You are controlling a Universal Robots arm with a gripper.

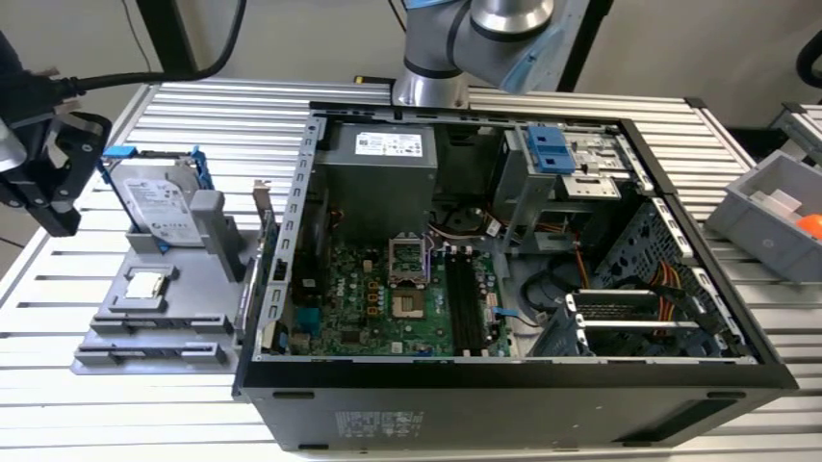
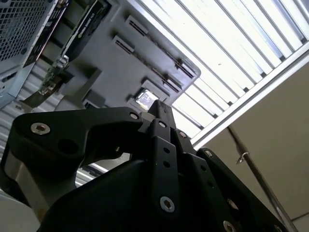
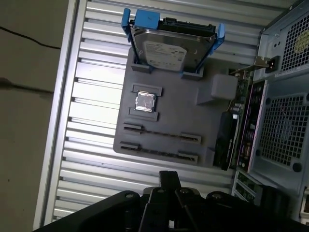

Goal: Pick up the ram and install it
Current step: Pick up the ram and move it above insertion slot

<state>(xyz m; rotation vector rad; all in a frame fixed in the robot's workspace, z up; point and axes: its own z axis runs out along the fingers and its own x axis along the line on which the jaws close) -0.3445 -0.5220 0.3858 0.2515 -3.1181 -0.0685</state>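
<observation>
Your hand (image 3: 169,178) is closed near the grey tray (image 3: 178,116); this tray carries a hard drive (image 3: 169,48) and a processor chip (image 3: 145,101).

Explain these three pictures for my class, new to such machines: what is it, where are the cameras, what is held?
It is a robot arm ending in a black gripper. The exterior view looks on from off the arm; both wrist views ride on it. On the slatted metal table stand an open computer case and a grey holder carrying a hard drive in a blue frame and a small silver processor chip. The gripper, near the holder, seems to hold nothing.
</observation>
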